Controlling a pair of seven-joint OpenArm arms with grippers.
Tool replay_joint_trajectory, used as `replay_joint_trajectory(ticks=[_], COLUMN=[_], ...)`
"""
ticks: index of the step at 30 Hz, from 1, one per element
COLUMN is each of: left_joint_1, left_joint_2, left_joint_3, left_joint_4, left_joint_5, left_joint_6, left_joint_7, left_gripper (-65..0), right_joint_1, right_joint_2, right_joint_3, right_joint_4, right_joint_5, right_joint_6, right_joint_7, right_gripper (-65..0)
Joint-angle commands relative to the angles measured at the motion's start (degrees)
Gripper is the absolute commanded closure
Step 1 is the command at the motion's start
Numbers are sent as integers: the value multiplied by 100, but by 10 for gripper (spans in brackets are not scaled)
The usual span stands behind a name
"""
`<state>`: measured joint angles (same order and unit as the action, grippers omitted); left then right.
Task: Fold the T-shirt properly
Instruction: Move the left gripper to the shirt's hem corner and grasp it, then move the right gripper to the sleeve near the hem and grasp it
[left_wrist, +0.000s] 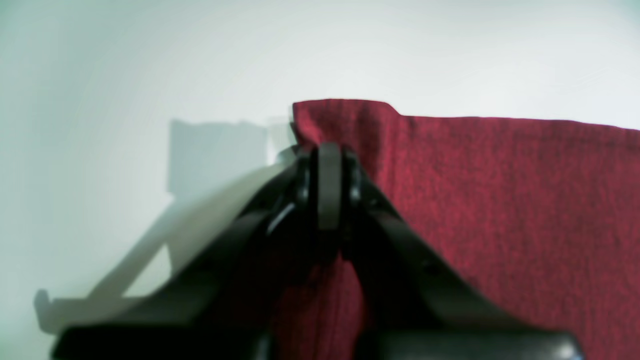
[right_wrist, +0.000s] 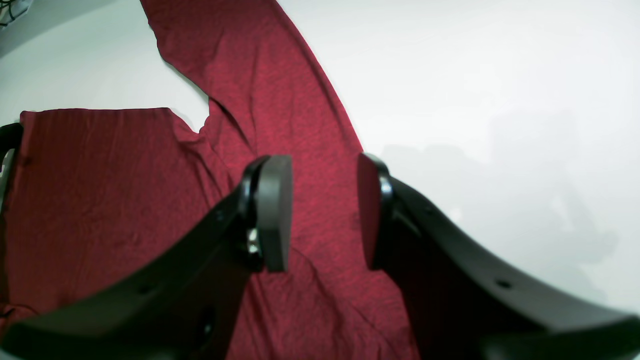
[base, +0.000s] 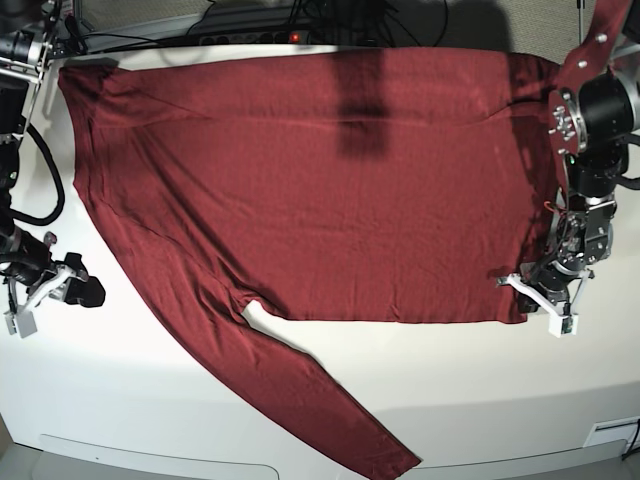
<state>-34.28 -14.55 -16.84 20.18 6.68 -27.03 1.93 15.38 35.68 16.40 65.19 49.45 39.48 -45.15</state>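
Maroon knit T-shirt (base: 300, 190) spread flat on white table (base: 450, 400), long axis running side to side in base view, one sleeve trailing diagonally toward near edge. Left gripper (left_wrist: 329, 187) clenched on shirt's hem corner, near-right in base view; fabric pinched between pads. Right gripper (right_wrist: 324, 212) released, jaws apart, holding nothing, hovering over sleeve near its shoulder end; shirt body lies to its left in wrist view. Left arm already on cloth; right still needs grasp, likely sleeve. No containers in view.
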Motion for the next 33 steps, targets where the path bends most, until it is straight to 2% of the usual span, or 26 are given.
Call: replay_joint_trajectory(ticks=[1,3,6,9,13,16,18,21,24,29,33], left_joint_1=[-96,-98,-96,-96,-96,-94,-96,-94,-94,-94,-94], left_joint_2=[-70,-87,-85,-83,-61,-57,-55,-57,-52,-59,-57], left_joint_3=[7,7,7,7,7,7,7,7,7,7,7], left_joint_4=[9,11,11,11,11,11,11,11,11,11,11], left_joint_5=[-55,-269,-264,-271,-267,-267,-267,-267,-269,-361,-575], left_joint_6=[4,2,2,2,4,4,4,4,4,4,4], left_joint_7=[186,103,55,52,66,197,264,278,354,448,422], left_gripper=[0,0,0,0,0,0,0,0,0,0,0], right_joint_1=[144,162,227,501,1078,1580,1932,2549,3158,4000,4304], right_joint_2=[131,129,127,109,96,-68,-245,-584,-931,-1303,-1543], right_joint_3=[39,39,39,-131,-1123,-2006,-2452,-2959,-3250,-3265,-3265], right_joint_4=[76,76,76,76,76,50,-127,-914,-2175,-4068,-4937], right_joint_5=[90,70,35,-295,-1067,-1884,-2308,-2699,-3226,-3952,-4599], right_joint_6=[52,52,52,52,52,-400,-507,-527,-560,-564,-667], right_joint_7=[96,98,144,214,573,879,1110,1318,1799,2492,3069], right_gripper=[-223,-223,-223,-223,-223,-223,-224,-231,-253,-253,-253])
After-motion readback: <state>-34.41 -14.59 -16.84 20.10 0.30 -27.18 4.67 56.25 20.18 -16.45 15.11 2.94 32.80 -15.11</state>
